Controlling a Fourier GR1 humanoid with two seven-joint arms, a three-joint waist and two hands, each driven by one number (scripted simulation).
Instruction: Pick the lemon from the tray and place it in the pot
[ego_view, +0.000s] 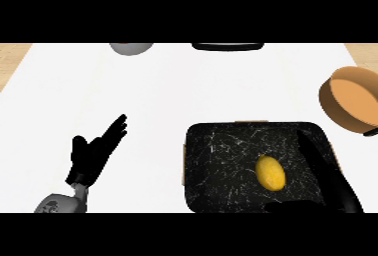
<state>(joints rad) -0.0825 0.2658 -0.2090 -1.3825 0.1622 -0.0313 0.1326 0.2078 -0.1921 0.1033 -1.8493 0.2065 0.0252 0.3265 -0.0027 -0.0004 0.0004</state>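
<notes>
Right hand (325, 175) over the black marbled tray (221, 170), fingers straight and extended; I see the lemon (270, 173) just left of them. Orange pot (353, 100) beyond. Left hand (92, 155) rests open.

The left hand (92, 155) shows at about eight o'clock in the head view, open, its fingers (114, 129) straight and pointing toward one o'clock, the thumb (78, 145) held apart on the near side. Its grey wrist shows just below it at the lower edge. The right hand (325, 172) comes in at about five o'clock, its fingers stretched long and straight toward eleven o'clock, the thumb (291, 206) reaching out toward nine o'clock along the lower edge. It grasps nothing.
</notes>
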